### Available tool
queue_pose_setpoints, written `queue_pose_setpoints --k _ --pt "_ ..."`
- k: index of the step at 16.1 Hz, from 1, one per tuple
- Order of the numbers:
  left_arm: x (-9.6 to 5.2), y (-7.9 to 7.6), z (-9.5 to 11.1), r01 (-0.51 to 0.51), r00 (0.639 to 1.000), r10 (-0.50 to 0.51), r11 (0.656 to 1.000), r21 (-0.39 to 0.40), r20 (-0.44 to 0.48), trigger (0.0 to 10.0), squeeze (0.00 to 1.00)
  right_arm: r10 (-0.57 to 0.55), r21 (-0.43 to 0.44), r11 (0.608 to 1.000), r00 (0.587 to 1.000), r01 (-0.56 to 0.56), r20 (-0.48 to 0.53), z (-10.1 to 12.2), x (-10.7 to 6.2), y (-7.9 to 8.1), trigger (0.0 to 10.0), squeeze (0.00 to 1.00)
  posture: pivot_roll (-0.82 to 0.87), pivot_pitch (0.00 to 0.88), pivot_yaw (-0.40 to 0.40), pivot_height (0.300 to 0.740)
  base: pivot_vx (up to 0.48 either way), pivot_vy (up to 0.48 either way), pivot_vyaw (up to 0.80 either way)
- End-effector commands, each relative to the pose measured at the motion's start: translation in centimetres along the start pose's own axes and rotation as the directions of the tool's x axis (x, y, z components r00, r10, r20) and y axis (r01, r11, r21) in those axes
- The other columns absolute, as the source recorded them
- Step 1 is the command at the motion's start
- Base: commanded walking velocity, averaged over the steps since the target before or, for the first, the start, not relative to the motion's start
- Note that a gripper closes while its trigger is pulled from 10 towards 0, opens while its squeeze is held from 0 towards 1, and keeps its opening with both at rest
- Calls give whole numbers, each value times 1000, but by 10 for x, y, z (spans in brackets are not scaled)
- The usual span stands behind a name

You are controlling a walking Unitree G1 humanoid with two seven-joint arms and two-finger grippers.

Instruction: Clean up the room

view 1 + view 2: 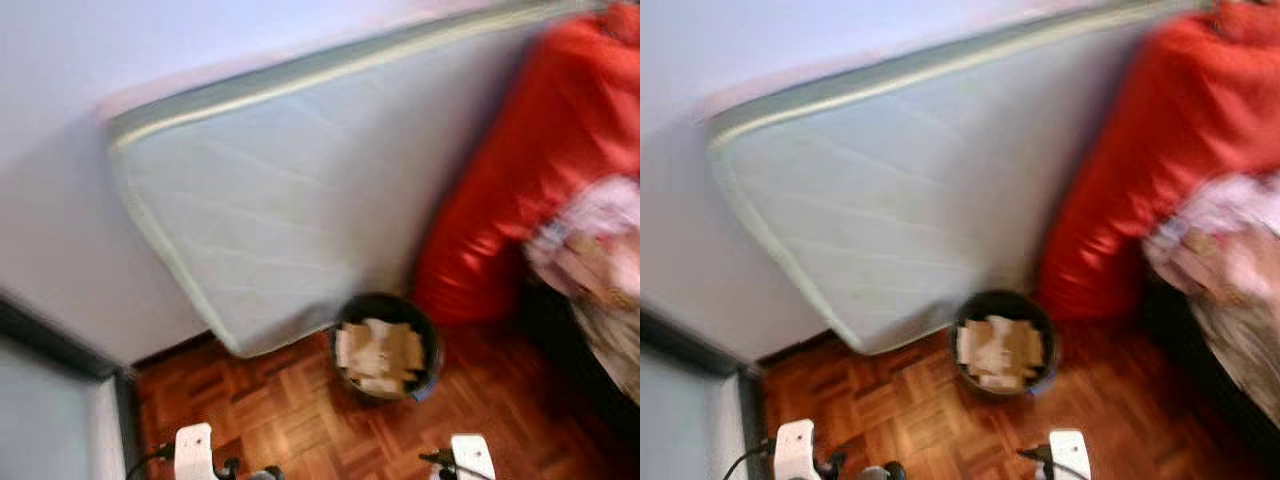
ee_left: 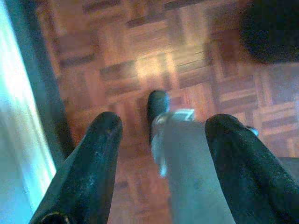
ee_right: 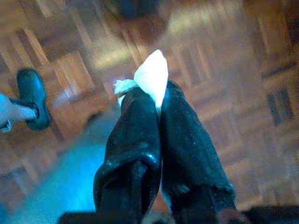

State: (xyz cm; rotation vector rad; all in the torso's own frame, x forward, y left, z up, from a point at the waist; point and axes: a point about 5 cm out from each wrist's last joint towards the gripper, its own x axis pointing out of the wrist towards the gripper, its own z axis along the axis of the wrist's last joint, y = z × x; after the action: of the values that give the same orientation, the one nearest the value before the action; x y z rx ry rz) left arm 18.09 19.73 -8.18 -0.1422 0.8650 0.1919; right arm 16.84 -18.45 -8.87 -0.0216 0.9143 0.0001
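A round black bin (image 1: 385,345) with several pale paper scraps in it stands on the parquet floor, at the foot of a leaning mattress. In the right wrist view my right gripper (image 3: 156,100) is shut on a small white scrap of paper (image 3: 152,74), which sticks out past the fingertips above bare floor. My left gripper (image 2: 167,122) hangs open with nothing between its fingers; my own leg and black foot (image 2: 157,103) show below it. Both arms (image 1: 193,450) hang low at the bottom edge of the head views, short of the bin.
A pale mattress (image 1: 300,190) leans against the white wall. A big red cushion (image 1: 540,170) stands to the right of the bin, with a heap of cloth (image 1: 595,250) beside it. A dark door frame (image 1: 50,345) is at the left. The head views are blurred.
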Motion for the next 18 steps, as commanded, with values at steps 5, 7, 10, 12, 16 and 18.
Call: queue_pose_setpoints --k 5,7,10,12,16,18 --pt "-1 1 -4 -3 1000 3 1000 -5 -14 10000 0 7 11 1000 1000 -6 -21 -9 -2 4 10000 0 -38 180 19 730 289 0 0" --pt "-1 1 -3 -3 1000 3 1000 -7 -12 10000 0 7 12 1000 1000 -7 -20 -9 -2 4 10000 0 -37 180 19 730 285 0 0" --pt "-1 1 -3 -2 1000 2 1000 -9 -6 10000 0 11 11 1000 1000 -11 -16 -8 -2 4 10000 0 -37 181 18 730 250 0 0" --pt "-1 0 -2 5 1000 -5 1000 -4 0 10000 0 14 11 1000 1000 -14 -12 -8 -2 4 10000 0 -40 180 18 730 126 0 0" --pt "3 -9 20 43 992 -39 999 -24 118 10000 0 36 28 999 998 -38 48 -4 -3 5 10000 0 -43 184 15 730 0 0 0" --pt "4 -15 40 76 973 -72 997 -12 218 10000 0 57 18 998 994 -59 94 0 -3 6 10000 0 -41 185 12 730 0 0 0"
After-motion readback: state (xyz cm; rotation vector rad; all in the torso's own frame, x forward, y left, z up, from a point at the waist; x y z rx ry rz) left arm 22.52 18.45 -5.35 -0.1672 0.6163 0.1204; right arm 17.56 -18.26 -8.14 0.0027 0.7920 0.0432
